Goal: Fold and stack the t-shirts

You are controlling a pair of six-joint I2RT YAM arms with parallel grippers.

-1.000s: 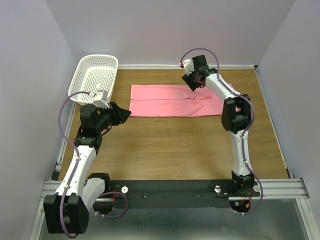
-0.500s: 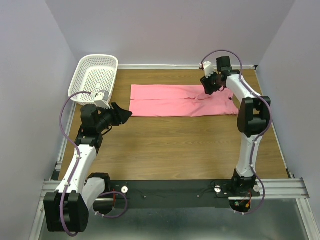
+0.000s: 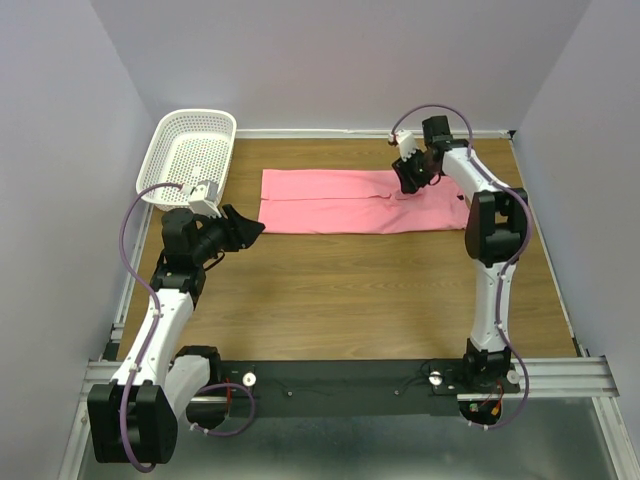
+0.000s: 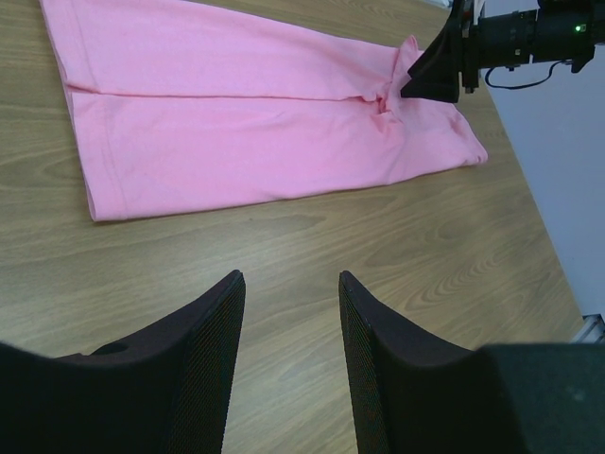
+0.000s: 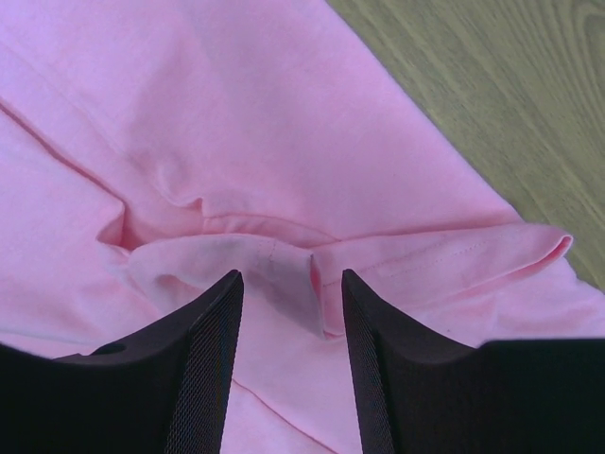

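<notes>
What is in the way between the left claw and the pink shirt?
Nothing I can see. Only bare wooden table lies between the open left claw and the shirt. The white basket sits off to the side, not in the path.

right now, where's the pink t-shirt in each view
top external: pink t-shirt lies folded at the far middle of the table.
left wrist: across the top, left to middle.
right wrist: fills most of the frame.
shared landmark: the puckered fold at the right hand.
</notes>
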